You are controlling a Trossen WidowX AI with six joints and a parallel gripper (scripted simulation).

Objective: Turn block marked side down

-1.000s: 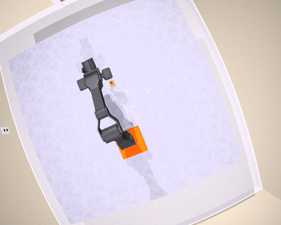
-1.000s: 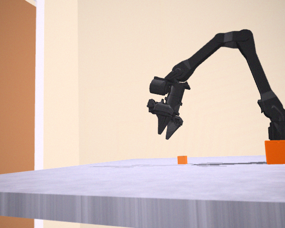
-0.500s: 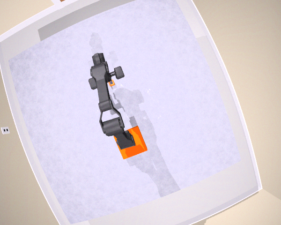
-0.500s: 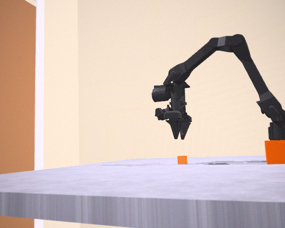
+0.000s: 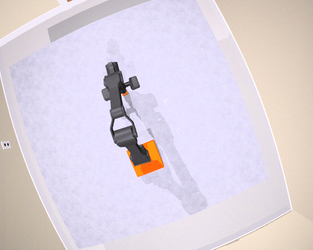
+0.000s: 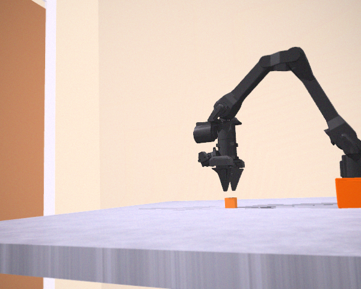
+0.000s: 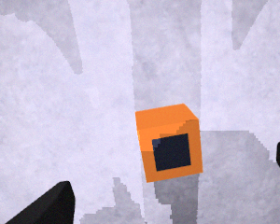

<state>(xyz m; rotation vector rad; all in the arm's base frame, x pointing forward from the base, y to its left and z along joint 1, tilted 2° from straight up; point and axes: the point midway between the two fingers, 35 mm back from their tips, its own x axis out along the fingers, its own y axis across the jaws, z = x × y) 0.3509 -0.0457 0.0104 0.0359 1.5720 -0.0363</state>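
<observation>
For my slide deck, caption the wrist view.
Open gripper poised above the orange block, dark marked side up.
</observation>
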